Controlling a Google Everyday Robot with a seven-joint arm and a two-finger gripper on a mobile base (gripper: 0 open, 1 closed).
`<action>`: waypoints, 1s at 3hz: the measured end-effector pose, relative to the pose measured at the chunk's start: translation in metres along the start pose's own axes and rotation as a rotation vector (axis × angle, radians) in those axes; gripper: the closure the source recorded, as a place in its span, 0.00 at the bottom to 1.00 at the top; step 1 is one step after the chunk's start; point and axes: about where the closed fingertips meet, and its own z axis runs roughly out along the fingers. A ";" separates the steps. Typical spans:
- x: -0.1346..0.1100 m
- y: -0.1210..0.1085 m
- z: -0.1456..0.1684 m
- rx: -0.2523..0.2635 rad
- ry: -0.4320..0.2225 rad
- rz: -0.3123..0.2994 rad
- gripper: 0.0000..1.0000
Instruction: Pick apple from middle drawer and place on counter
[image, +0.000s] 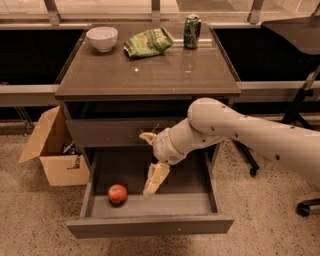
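The apple (117, 193), small and red, lies at the left front of the floor of the pulled-out middle drawer (150, 227). My gripper (146, 164) hangs over the drawer's middle, just right of the apple and not touching it. It is open and empty: its lower cream finger (156, 178) points down into the drawer and the upper one sticks out left in front of the drawer above. The white arm reaches in from the right. The glossy counter (150, 75) tops the cabinet.
On the counter stand a white bowl (102, 38), a green chip bag (148, 42) and a green can (192, 24). The scratched drawer front (110, 132) above is shut. An open cardboard box (50, 150) sits on the floor at left; chair legs (305, 205) at right.
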 end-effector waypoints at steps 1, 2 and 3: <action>0.000 0.000 0.000 0.000 0.000 0.000 0.00; 0.007 -0.004 0.014 -0.019 -0.006 0.004 0.00; 0.026 -0.018 0.056 -0.042 -0.022 0.035 0.00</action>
